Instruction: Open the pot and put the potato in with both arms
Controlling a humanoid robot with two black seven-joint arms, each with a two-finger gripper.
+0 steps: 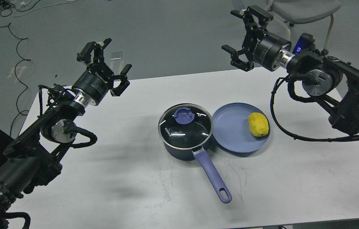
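Lid removal comes first, I judge: the pot (186, 135) sits mid-tabletop (128, 178) with its glass lid (185, 126) on, so my left jaws (104, 62), spread wide and holding nothing, should come down square over the lavender knob (184, 115) and close on it before lifting straight up. My right jaws (246, 39) are also released and empty, raised well above the far edge. They should take the potato (258, 124), which lies on the right side of the blue plate (230, 133), just beside the pot. The pot's long handle (213, 176) points toward me, clear of both approaches. Nothing blocks the knob or the potato. A grey chair (306, 9) stands behind my right arm, and loose cables (17, 41) trail on the floor at far left, well away.
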